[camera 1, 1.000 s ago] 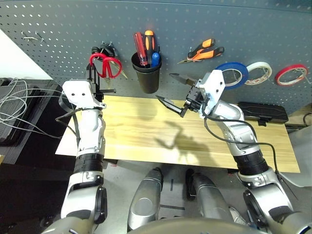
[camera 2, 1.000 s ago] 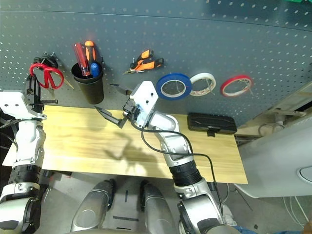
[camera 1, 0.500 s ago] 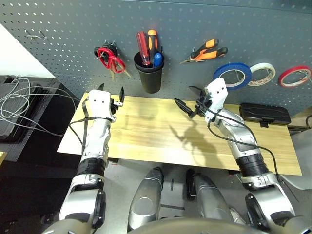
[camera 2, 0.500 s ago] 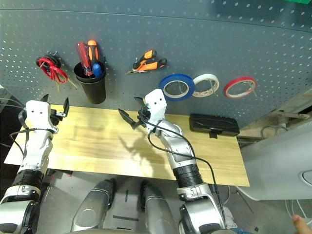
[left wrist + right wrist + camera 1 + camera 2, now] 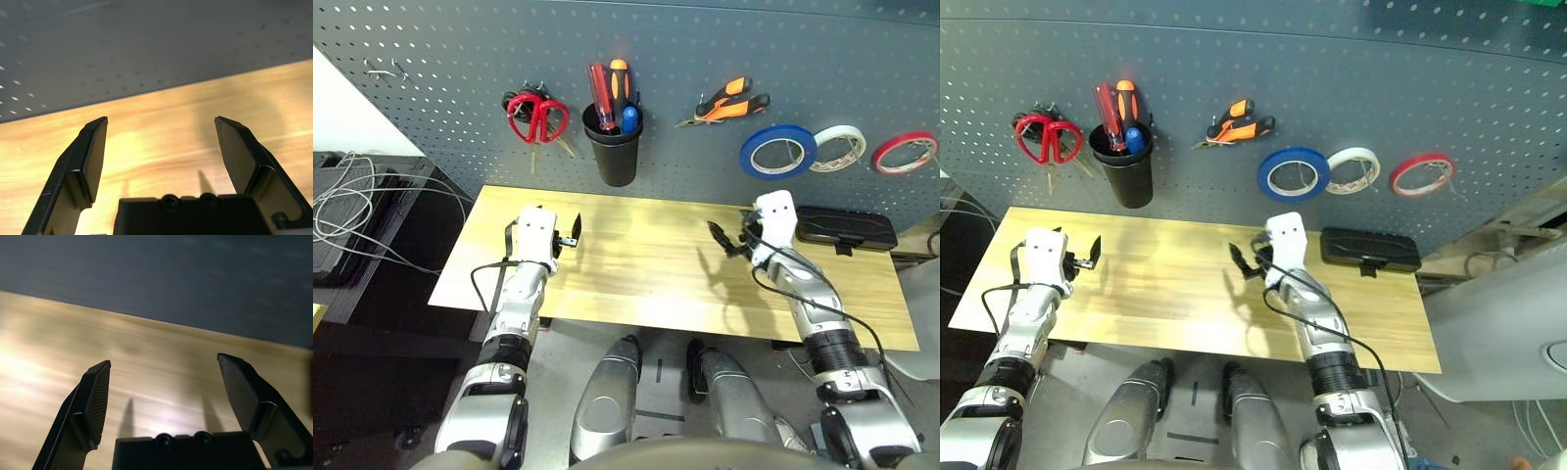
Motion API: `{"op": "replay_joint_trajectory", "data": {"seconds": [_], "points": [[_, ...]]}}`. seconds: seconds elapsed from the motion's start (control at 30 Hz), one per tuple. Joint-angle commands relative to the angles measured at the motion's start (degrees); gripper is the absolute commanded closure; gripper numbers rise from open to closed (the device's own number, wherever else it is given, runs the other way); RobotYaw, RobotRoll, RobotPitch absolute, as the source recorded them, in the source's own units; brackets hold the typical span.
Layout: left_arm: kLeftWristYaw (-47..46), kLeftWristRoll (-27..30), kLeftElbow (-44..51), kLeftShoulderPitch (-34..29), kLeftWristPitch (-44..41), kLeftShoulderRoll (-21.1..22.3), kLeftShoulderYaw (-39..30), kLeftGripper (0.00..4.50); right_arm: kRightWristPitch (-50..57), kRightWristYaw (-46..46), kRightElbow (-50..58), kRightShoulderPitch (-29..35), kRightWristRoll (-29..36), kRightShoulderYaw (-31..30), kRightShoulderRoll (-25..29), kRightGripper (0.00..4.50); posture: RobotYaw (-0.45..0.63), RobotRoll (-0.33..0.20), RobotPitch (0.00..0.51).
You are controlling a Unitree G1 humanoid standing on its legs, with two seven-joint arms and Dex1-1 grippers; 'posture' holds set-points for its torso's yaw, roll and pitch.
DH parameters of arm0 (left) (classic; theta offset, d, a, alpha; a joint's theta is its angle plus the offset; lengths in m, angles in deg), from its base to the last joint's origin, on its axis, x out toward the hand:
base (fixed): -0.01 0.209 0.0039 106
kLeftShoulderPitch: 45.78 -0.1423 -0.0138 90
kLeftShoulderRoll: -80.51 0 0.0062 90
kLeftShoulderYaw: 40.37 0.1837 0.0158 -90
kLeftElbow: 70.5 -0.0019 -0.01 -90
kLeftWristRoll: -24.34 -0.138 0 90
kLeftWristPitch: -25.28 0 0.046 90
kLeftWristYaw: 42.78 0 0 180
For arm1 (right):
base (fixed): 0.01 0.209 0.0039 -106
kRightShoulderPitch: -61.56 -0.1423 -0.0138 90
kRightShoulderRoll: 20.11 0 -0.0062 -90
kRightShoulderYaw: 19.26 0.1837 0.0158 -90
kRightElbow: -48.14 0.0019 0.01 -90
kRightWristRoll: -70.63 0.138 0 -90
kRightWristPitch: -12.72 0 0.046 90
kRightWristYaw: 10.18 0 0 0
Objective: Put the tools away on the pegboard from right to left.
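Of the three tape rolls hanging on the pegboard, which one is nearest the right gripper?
The blue tape ring, leftmost of the three and the only blue one, hanging just above the right gripper.

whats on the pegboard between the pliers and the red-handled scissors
The black cup with screwdrivers, between pliers and scissors, as the left eye view shows.

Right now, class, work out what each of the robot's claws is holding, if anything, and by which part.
Nothing is held: the left claw and the right claw both stand open over the table, with only air between their fingers.
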Motion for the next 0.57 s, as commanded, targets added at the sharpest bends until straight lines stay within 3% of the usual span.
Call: {"op": "replay_joint_trajectory", "data": {"seconds": [0.03, 0.3, 0.57], "points": [[0.9, -0.7, -0.5, -1.6, -1.9, -0.8, 1.4, 0.03, 2.3, -4.4, -2.1, 1.2, 0.3, 3.4, -0.2, 0.0, 0.12, 0.0, 0.244], [1.6, -1.5, 1.8, -2.6, -4.9, -2.8, 4.0, 0.03, 6.3, -9.4, -2.9, 1.1, 2.2, 9.9, 1.2, 0.0, 0.09, 0.0, 0.27], [3.2, -2.6, 3.2, -2.5, -6.0, -4.2, 6.9, 0.03, 4.4, -7.4, -7.8, -0.6, 2.3, 10.8, 4.0, 0.0, 0.06, 0.0, 0.264]]}}
